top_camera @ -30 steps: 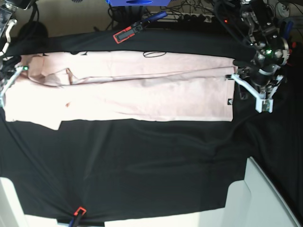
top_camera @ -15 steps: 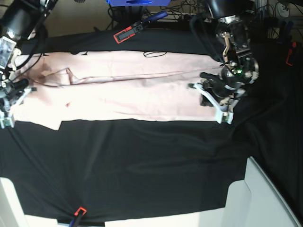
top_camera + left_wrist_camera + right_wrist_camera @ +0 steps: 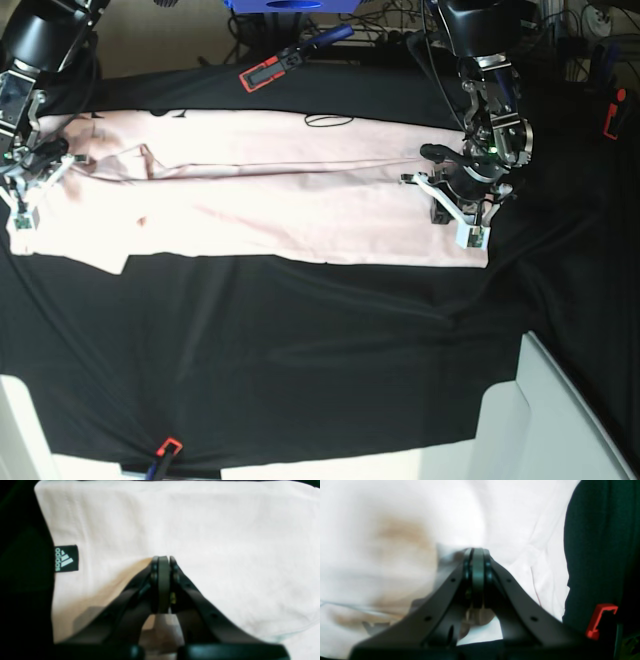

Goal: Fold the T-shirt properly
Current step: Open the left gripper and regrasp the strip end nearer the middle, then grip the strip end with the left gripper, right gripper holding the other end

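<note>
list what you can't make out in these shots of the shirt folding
- Left wrist view: the left gripper is shut over the T-shirt, but its own fingers hide whether any cloth is pinched.
- Right wrist view: the right gripper is shut too; the cloth beside it is blurred, so a grip can't be confirmed.
- Base view: the dark print at the shirt's far edge is folded under, unreadable.
- Base view: the shirt's end on the right gripper's side is partly hidden by that gripper.

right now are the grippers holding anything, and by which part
Both grippers are shut above the T-shirt. The left gripper is near the end with the black label, the right gripper at the other end. Whether either pinches fabric cannot be told.
</note>
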